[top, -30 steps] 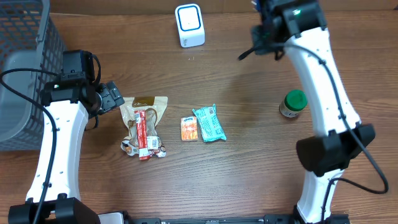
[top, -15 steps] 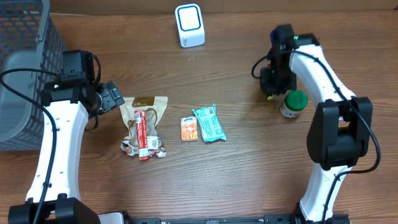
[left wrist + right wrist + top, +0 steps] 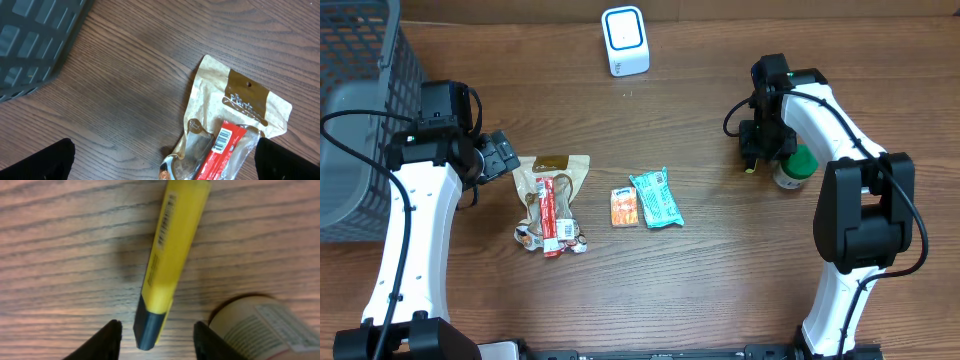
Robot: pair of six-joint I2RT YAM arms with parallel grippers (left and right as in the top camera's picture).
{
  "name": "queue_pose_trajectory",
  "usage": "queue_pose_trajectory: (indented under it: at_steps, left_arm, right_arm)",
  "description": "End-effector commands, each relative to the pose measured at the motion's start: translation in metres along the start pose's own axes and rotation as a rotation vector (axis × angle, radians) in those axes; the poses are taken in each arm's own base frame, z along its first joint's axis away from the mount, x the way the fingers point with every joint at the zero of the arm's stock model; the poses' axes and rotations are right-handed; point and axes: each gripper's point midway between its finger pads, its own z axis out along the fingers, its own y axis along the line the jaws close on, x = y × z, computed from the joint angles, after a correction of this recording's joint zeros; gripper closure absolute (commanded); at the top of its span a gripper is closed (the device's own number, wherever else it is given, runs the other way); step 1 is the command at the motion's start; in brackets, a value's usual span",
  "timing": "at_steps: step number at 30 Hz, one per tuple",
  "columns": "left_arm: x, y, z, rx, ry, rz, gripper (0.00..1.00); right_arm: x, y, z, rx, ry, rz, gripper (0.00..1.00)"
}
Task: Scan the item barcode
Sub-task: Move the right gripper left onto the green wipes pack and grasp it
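In the right wrist view a yellow highlighter with a black cap and a barcode on its side lies on the wooden table. My right gripper stands open around its capped end, and a gap shows on each side of the cap. In the overhead view this gripper points down just left of a green-lidded jar. The white scanner stands at the back middle. My left gripper is open above the bare table left of a tan snack pouch with a red bar on top.
A grey basket fills the far left. An orange packet and a teal packet lie mid-table beside the pouch. The jar stands close to my right finger.
My right arm came down from near the back edge to the table beside the jar, and its jaws opened off the yellow highlighter. The left arm has not moved.
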Motion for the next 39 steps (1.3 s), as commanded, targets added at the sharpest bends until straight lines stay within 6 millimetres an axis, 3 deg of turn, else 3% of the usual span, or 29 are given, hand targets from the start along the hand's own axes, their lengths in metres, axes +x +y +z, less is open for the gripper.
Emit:
queue_pose_trajectory:
  at_steps: [1, 7, 10, 13, 17, 21, 25, 32, 39]
  left_arm:
    - [0.001, 0.001, 0.002, -0.012, 0.005, 0.009, 0.00]
    - [0.001, 0.001, 0.002, -0.012, 0.005, 0.009, 0.00]
    - [0.001, 0.001, 0.002, -0.012, 0.005, 0.009, 0.00]
    - [0.001, 0.001, 0.002, -0.012, 0.005, 0.009, 0.00]
    - [0.001, 0.000, 0.002, -0.011, 0.005, 0.009, 0.00]
    - [0.001, 0.001, 0.002, -0.012, 0.005, 0.009, 0.00]
    - [0.001, 0.001, 0.002, -0.012, 0.005, 0.009, 0.00]
    - [0.001, 0.001, 0.002, -0.012, 0.005, 0.009, 0.00]
    - [0.001, 0.001, 0.002, -0.012, 0.005, 0.009, 0.00]
  right_arm:
    - [-0.004, 0.000, -0.004, 0.008, -0.014, -0.004, 0.42]
    - [-0.014, 0.023, -0.058, -0.006, -0.071, -0.053, 0.40]
    - [0.001, 0.051, -0.077, -0.067, -0.034, -0.105, 0.41]
    - [0.025, 0.090, -0.081, -0.182, 0.036, -0.161, 0.41]
    - [0.057, 0.129, -0.074, -0.264, 0.121, -0.230, 0.41]
    - [0.083, 0.155, -0.059, -0.247, 0.170, -0.230, 0.46]
    - [0.105, 0.176, -0.046, -0.230, 0.195, -0.256, 0.67]
    - [0.131, 0.205, -0.030, -0.214, 0.206, -0.216, 0.90]
    - [0.142, 0.230, -0.016, -0.219, 0.161, -0.210, 0.96]
